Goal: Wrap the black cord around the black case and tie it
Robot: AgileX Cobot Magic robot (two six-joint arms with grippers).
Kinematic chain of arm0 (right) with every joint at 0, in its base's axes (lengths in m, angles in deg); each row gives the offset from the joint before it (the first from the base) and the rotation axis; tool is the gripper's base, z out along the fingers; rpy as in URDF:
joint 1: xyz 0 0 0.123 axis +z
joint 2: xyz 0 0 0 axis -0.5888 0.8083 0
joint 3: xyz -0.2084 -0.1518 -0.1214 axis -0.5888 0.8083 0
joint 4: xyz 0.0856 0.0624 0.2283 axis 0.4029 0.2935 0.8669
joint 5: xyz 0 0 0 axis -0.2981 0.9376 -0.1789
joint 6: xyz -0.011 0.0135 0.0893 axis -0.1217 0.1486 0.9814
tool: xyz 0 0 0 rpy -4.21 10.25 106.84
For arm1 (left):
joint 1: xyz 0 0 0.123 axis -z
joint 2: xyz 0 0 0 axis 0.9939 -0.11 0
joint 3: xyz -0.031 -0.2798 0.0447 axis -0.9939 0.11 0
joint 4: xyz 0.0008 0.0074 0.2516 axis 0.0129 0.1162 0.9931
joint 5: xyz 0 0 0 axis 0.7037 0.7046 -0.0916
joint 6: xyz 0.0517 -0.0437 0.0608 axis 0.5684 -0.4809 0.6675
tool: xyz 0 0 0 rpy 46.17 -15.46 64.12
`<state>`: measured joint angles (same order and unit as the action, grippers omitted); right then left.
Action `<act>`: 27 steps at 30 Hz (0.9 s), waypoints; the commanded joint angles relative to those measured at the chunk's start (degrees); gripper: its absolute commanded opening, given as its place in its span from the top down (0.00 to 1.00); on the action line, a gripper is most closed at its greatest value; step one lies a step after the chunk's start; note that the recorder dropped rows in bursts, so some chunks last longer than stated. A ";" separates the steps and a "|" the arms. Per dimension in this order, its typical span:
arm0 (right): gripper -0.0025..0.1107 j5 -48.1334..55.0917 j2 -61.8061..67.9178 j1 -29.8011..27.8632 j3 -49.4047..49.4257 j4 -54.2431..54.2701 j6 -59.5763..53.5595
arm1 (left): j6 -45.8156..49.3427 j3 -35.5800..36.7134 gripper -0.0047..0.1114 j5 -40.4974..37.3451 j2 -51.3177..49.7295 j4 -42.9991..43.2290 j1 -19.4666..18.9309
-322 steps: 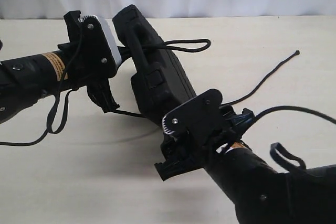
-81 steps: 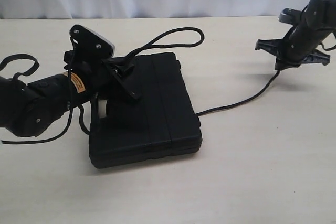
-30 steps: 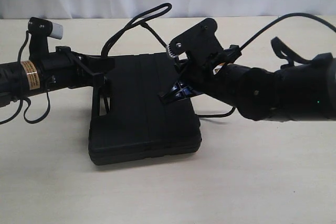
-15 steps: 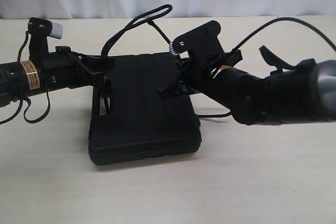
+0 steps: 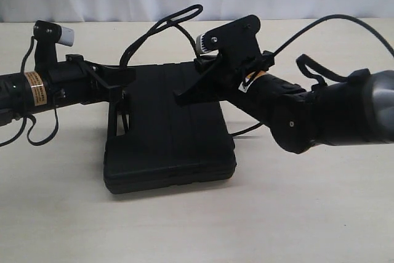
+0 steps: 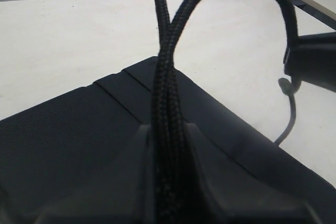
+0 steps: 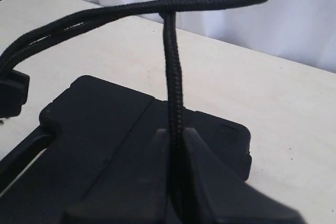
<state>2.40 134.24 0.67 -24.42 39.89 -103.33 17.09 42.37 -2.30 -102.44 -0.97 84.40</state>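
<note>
The black cord [image 6: 164,103] rises in a loop over the far edge of the black case [image 5: 166,146], which lies flat on the pale table [image 5: 308,214]. The left gripper [image 6: 167,182] is clenched on two strands of it, the right gripper [image 7: 177,182] pinches a single strand - both held above the lid.

Exterior camera raised, facing across table [image 5: 308,214], wrist cameras close over black case [image 5: 166,133], common to all
</note>
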 commanded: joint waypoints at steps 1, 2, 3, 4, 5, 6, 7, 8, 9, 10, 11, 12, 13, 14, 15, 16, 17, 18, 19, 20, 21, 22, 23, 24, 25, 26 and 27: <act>0.94 -1.03 1.30 -0.02 -0.05 -0.76 0.42 | -0.48 -0.24 0.96 5.33 0.19 1.18 -0.36; 0.94 -1.12 1.85 -0.02 -0.05 -0.76 0.42 | -0.48 -0.24 0.96 5.44 0.19 1.19 -0.36; 0.94 -1.58 2.40 -0.02 -0.05 -0.76 0.42 | -0.58 -0.24 0.96 5.43 0.19 1.08 -0.36; 0.94 -2.05 2.85 -0.02 -0.05 -0.76 0.59 | -0.58 -0.24 0.96 5.32 0.19 1.07 -0.36; 0.94 -2.94 3.37 -0.02 -0.05 -0.76 1.56 | -0.58 -0.24 0.96 5.16 0.19 1.07 -0.36; 0.94 -3.93 3.88 -0.02 -0.05 -0.26 2.00 | -0.58 -0.24 0.96 5.16 0.19 1.07 -0.36; 0.94 -4.94 4.20 -0.02 -0.05 -0.27 2.80 | -0.58 -0.24 0.96 5.16 0.19 1.07 -0.36; 0.94 -6.09 4.67 -0.02 -0.05 -0.27 3.75 | -0.58 -0.24 0.96 5.16 0.19 1.07 -0.36; 0.94 -7.53 4.96 -0.02 -0.05 -0.27 4.83 | -0.58 -0.24 0.96 5.16 0.19 1.07 -0.36; 0.94 -8.74 5.09 -0.02 -0.05 -0.27 5.43 | -0.58 -0.24 0.96 5.08 0.19 1.07 -0.36; 0.94 -9.30 5.24 -0.02 -0.05 -1.23 6.24 | -0.58 -0.24 0.96 4.94 0.19 1.07 -0.36; 0.94 -9.46 5.24 -0.02 -0.05 -2.16 6.92 | -0.58 -0.24 0.96 4.82 0.19 1.07 -0.36; 0.94 -9.46 5.24 -0.02 -0.05 -3.25 7.51 | -0.58 -0.24 0.96 4.42 0.19 0.85 -0.36; 0.94 -9.46 5.24 -0.02 -0.05 -3.75 7.52 | -0.58 -0.24 0.96 3.95 0.19 0.53 -0.36; 0.94 -9.33 5.24 -0.02 -0.05 -3.87 7.52 | -0.58 -0.24 0.96 3.22 0.19 -0.27 -0.36; 0.94 -9.19 5.24 -0.02 -0.05 -3.87 7.52 | -0.58 -0.24 0.96 2.22 0.19 -1.02 -0.36; 0.94 -9.18 5.24 -0.02 0.08 -3.87 7.52 | -0.58 -0.24 0.96 1.43 0.19 -1.73 -0.36; 0.94 -9.18 5.24 -0.02 0.29 -3.59 7.52 | -0.58 -0.24 0.96 0.91 0.19 -2.06 -0.36; 0.94 -9.30 5.24 -0.02 0.57 -2.73 7.52 | -0.58 -0.24 0.96 0.50 0.19 -2.06 -0.36; 0.94 -9.63 5.24 -0.02 0.96 -1.87 7.52 | -0.58 -0.24 0.96 0.37 0.19 -2.06 -0.36; 0.94 -10.13 5.24 -0.02 1.25 -1.37 7.52 | -0.58 -0.24 0.96 0.37 0.19 -2.06 -0.36; 0.94 -10.70 5.24 -0.02 1.84 -1.37 7.52 | -0.58 -0.24 0.96 0.37 0.19 -2.18 -0.36; 0.94 -11.57 5.24 -0.02 2.33 -1.37 7.52 | -0.68 -0.24 0.96 0.37 0.19 -2.18 -0.36; 0.94 -12.23 5.24 -0.02 2.62 -1.37 7.52 | -0.92 -0.24 0.96 0.64 0.19 -2.18 -0.36; 0.94 -13.00 5.24 -0.02 2.90 -1.37 7.52 | -1.07 -0.24 0.96 0.64 0.19 -2.18 -0.36; 0.94 -13.40 5.24 -0.02 3.00 -1.37 7.52 | -1.51 -0.24 0.96 0.64 0.19 -1.82 -0.36; 0.94 -13.40 5.24 -0.02 3.00 -1.37 7.52 | -1.65 -0.24 0.96 0.76 0.19 -1.70 -0.36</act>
<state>-9.06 139.43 0.67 -21.80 38.32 -96.01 16.48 42.37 -2.41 -102.44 -2.05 84.40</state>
